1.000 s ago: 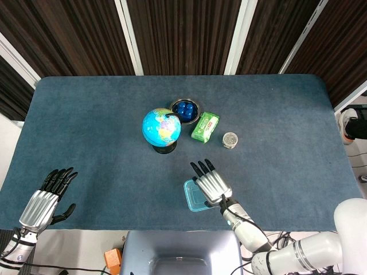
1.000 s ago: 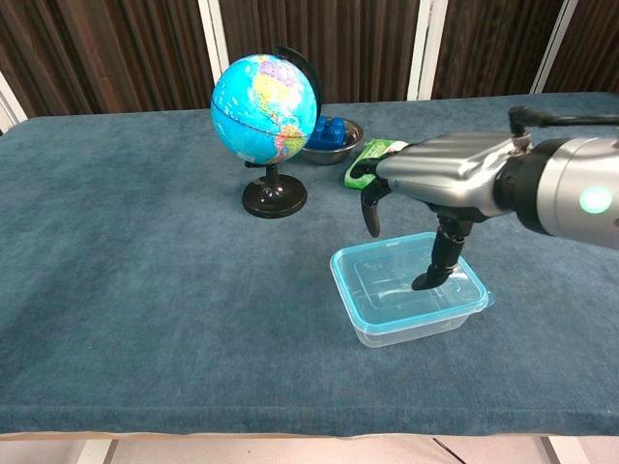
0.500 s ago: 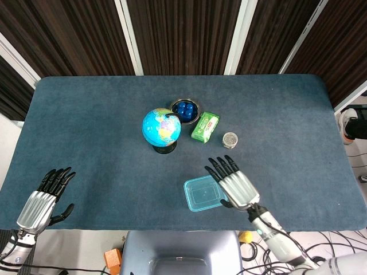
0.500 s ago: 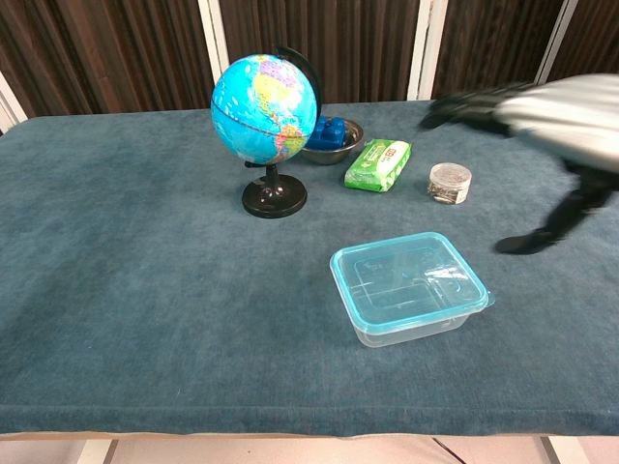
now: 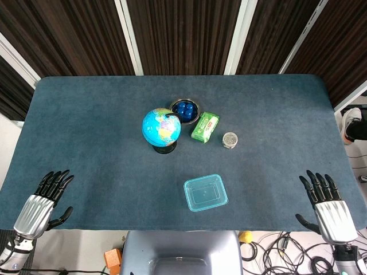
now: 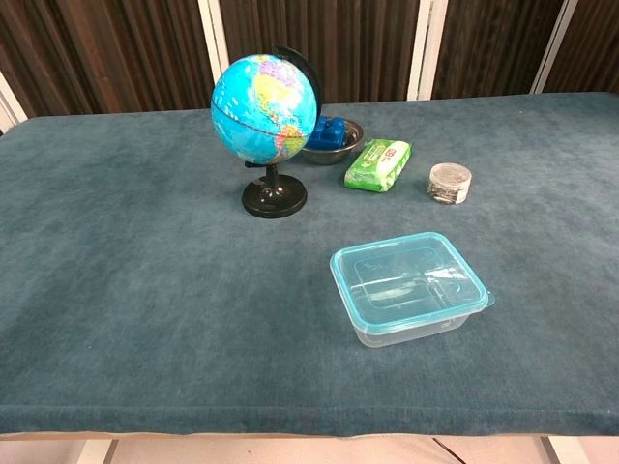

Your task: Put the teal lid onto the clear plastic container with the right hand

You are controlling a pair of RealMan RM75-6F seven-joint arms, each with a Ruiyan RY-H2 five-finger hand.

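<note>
The teal lid point(image 5: 206, 192) point(image 6: 407, 281) lies flat on top of the clear plastic container point(image 6: 411, 324), near the table's front edge, a little right of centre. My right hand point(image 5: 329, 209) hangs at the front right corner, far from the container, fingers spread and holding nothing. At the front left corner my left hand point(image 5: 41, 201) is spread too and holds nothing. Neither hand shows in the chest view.
A globe on a black stand point(image 5: 161, 129) point(image 6: 266, 113) stands mid-table. Behind it sits a metal bowl of blue blocks point(image 5: 185, 109) point(image 6: 332, 136), with a green packet point(image 5: 205, 126) point(image 6: 377, 164) and a small round jar point(image 5: 230, 140) point(image 6: 449, 182) to its right.
My right hand lifted off the lidded container and swung away to the front right corner, out of the chest view. The left hand drifted slightly toward the table edge.
</note>
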